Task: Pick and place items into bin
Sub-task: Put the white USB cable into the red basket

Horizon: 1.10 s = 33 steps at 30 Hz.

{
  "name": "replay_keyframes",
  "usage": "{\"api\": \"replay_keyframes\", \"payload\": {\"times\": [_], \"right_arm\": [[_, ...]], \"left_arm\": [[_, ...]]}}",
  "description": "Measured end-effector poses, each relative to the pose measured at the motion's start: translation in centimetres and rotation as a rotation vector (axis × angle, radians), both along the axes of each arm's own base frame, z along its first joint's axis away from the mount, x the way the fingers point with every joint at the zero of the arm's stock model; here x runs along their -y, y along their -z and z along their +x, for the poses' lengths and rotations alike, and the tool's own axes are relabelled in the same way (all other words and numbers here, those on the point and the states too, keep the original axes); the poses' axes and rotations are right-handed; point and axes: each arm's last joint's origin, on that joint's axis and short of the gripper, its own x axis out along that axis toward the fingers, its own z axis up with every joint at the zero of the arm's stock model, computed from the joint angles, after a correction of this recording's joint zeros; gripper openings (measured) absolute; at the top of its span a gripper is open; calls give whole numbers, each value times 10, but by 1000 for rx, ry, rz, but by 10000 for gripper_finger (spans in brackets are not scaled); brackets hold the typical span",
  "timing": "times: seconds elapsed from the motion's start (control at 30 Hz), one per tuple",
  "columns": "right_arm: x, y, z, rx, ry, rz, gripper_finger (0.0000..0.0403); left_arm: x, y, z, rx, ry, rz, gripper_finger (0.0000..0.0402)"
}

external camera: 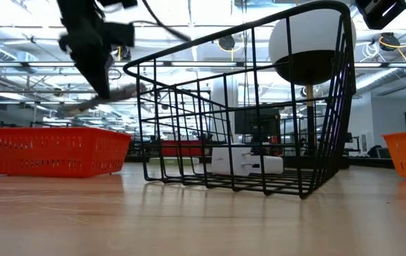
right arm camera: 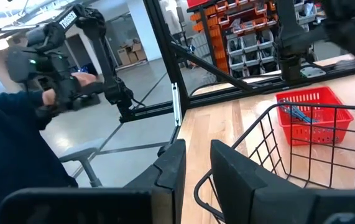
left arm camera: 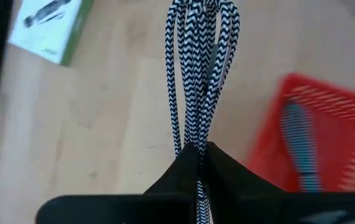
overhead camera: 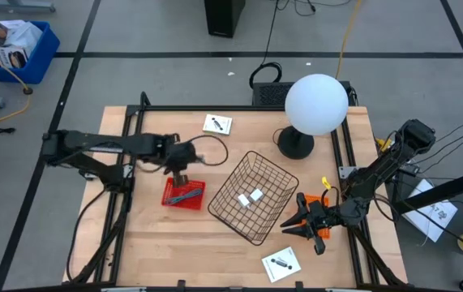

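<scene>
Black-and-white braided cord [left arm camera: 197, 74] is pinched in the closed left gripper [left arm camera: 197, 152], looped strands hanging out past the fingertips. In the high view the left gripper [overhead camera: 179, 165] is held above the red bin [overhead camera: 183, 193], where a bundled teal cord [overhead camera: 186, 195] already lies. The wire basket [overhead camera: 251, 196], standing upright mid-table, holds two small white blocks [overhead camera: 250, 198]. Two white cards remain on the wood: one behind the basket [overhead camera: 216, 124], one at the front edge [overhead camera: 280, 263].

Step judged: cord carried to a bin for drop. The loop hangs long, so enough height is needed for the trailing end to clear the rim; release is best made over the bin's centre so the strands are not draped across the wall.

Right gripper [right arm camera: 194, 171] is parked beside the basket, fingers slightly parted, nothing seen held.
</scene>
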Motion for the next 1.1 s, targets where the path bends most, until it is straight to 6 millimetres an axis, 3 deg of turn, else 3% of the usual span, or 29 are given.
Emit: {"api": "replay_keyframes", "payload": {"times": [0.3, 0.5, 0.87, 1.1], "right_arm": [[0, 0, 0, 0, 0, 1, 70], [0, 0, 0, 0, 0, 1, 70], [0, 0, 0, 1, 0, -4, 70], [2, -3, 1, 28, 78, -2, 70]], "left_arm": [[62, 0, -8, -1, 72, -135, 19], [83, 13, 0, -20, 86, -125, 10], [85, 41, 17, -111, 62, -75, 93], [85, 37, 15, -105, 88, -73, 127]]}}
